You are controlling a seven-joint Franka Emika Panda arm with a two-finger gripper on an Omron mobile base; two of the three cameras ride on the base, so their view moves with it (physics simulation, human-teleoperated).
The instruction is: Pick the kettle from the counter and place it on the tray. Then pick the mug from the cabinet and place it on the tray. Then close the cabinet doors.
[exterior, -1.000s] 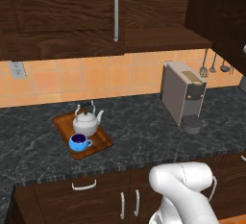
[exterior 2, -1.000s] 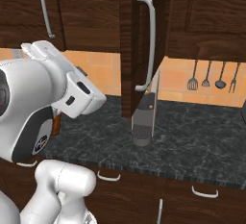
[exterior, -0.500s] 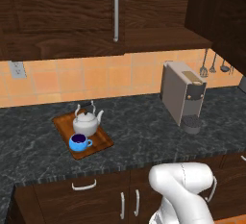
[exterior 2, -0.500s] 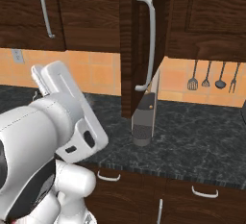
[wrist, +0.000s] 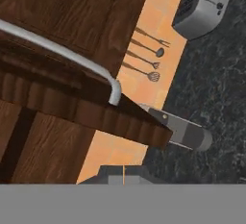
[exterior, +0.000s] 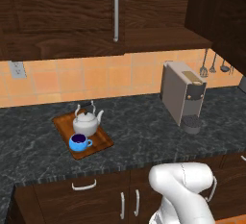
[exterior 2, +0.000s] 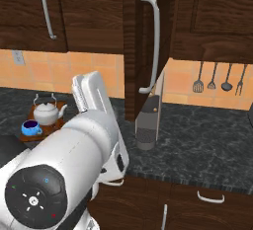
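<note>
The claw is at the bottom edge of the hand view, and its jaws are fully closed; nothing can be seen held in it. Nearest the base, the dark wood drawers (exterior: pixel 84 192) run below the front edge of the table (exterior: pixel 144 131), a dark speckled stone worktop. On the table, well to the left of the coffee machine (exterior: pixel 183 93), lies the tray (exterior: pixel 104 142), a reddish-brown wooden board with a raised rim. The blue mug (exterior: pixel 79 143) stands on the tray's near end, and the kettle (exterior: pixel 86 122) stands just behind it on the same tray, spout toward the coffee machine, wire handle arched upright. The coffee machine stands upright toward the rear of the table, against the orange tiled wall. Kitchen utensils (exterior: pixel 214 64) hang on that wall to the right of the coffee machine. A wall socket (exterior: pixel 17 69) is set in the tiles far to its left. Above the table hangs the cabinet (exterior: pixel 62 16). One cabinet door (exterior 2: pixel 143 41) above the coffee machine stands swung out edge-on, its silver bar handle (exterior 2: pixel 154 46) vertical. The door (exterior: pixel 72 9) left of it, with its own vertical bar handle, lies flat against the cabinet front. In the hand view, the swung-out door's edge and handle sit close to the camera, with a toaster (wrist: pixel 204 6) on the table beyond the coffee machine.
</note>
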